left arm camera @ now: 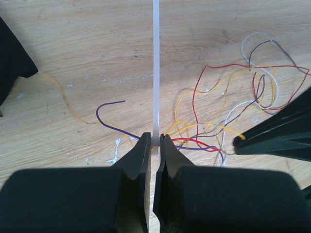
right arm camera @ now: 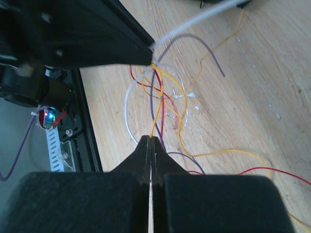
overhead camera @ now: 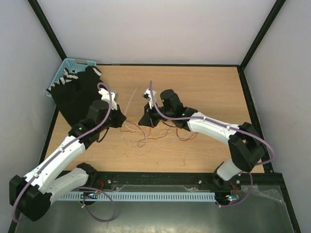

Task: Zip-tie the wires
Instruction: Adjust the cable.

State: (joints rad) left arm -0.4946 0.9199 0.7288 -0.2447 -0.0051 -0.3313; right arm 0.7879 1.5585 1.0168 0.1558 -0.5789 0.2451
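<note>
Left pincer [left arm camera: 155,143] is nipped almost closed on the near end of the zip tie [left arm camera: 156,73], whose long axis runs straight out ahead of it over the surface [left arm camera: 73,48]. The wires [left arm camera: 223,111] lie tangled just to the strip's right, reaching in beside the clamped end. Right pincer [right arm camera: 150,145], the nearer to the tangle, is pressed shut on one yellow strand.
</note>
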